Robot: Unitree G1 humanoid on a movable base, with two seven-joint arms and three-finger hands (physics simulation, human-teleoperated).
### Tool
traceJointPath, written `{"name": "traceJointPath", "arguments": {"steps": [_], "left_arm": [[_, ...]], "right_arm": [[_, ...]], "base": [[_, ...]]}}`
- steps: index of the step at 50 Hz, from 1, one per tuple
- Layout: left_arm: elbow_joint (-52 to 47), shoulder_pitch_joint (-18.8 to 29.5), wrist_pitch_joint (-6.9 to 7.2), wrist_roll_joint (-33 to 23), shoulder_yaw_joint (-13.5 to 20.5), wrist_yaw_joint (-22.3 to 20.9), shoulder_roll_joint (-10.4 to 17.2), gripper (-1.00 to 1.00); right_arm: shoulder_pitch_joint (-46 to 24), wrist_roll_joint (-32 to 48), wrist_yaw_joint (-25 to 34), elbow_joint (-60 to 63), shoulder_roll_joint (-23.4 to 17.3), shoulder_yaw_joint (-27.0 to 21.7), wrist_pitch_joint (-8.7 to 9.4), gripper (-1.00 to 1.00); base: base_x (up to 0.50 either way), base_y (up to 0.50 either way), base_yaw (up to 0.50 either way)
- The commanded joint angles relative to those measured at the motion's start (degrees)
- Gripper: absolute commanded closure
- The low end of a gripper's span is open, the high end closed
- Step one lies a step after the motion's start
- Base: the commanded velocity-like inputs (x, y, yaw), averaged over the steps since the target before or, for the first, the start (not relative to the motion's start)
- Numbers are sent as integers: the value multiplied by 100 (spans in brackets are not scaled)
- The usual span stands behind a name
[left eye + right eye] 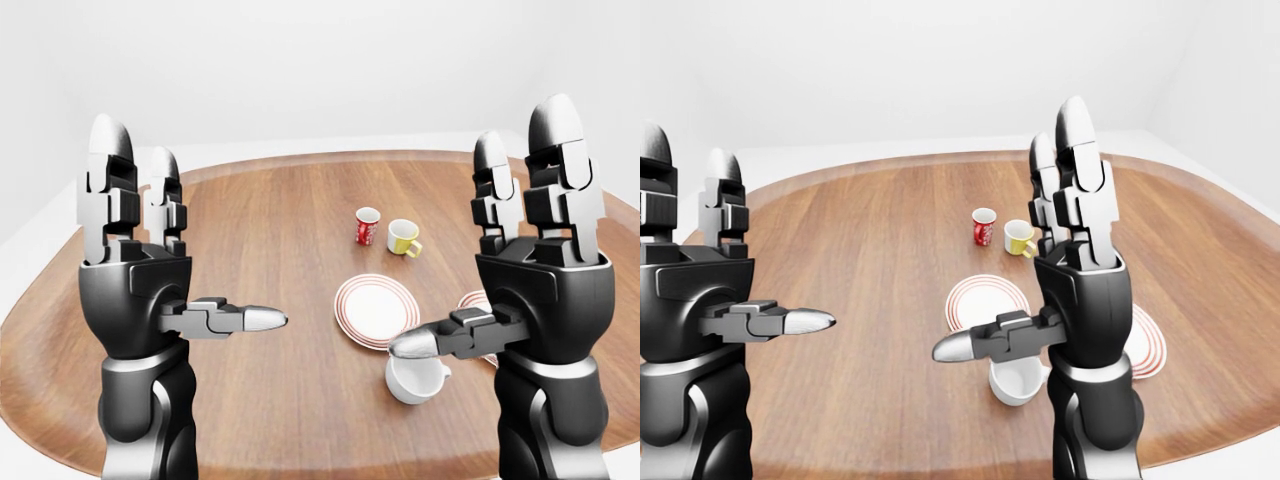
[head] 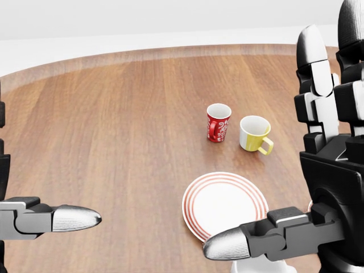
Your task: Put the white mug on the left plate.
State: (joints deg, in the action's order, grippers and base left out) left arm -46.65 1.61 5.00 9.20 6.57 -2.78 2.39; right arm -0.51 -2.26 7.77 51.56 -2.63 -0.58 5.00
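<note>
The white mug (image 1: 415, 380) stands upright on the wooden table (image 1: 260, 230), just below and right of the left plate (image 1: 375, 308), a white plate with red rings and nothing on it. In the head view only the mug's rim (image 2: 257, 267) shows, at the bottom edge under my right thumb. My right hand (image 1: 470, 240) is open, fingers pointing up and thumb sticking out left above the mug, holding nothing. Far to the left, over the table's left part, my left hand (image 1: 195, 235) is open in the same pose and also holds nothing.
A red patterned mug (image 2: 218, 122) and a yellow mug (image 2: 254, 133) stand side by side above the left plate. A second red-ringed plate (image 1: 1145, 345) lies to the right, partly hidden by my right arm. The table's rounded edge runs along the top.
</note>
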Motion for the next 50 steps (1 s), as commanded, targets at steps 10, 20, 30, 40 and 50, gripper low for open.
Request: {"name": "traceJointPath", "arguments": {"steps": [10,20,30,40,50], "left_arm": [[1,-28,0,-40,-31,-10,-10,-100],[-72,-5,0,-45,-48,-3,-14,-100],[-86,62,0,-16,3,11,8,-100],[-83,54,0,-33,-11,18,7,-100],[-67,56,0,-39,-9,13,8,-100]], "right_arm": [[-1,1594,79,576,14,1557,0,-100],[244,2114,316,837,-105,2169,0,-100],[1028,2213,541,746,-431,2101,0,-100],[963,2718,1058,768,-501,1701,0,-100],[1006,3688,2041,844,-199,1516,0,-100]], "base": [[0,0,0],[0,0,0],[0,0,0],[0,0,0],[0,0,0]]}}
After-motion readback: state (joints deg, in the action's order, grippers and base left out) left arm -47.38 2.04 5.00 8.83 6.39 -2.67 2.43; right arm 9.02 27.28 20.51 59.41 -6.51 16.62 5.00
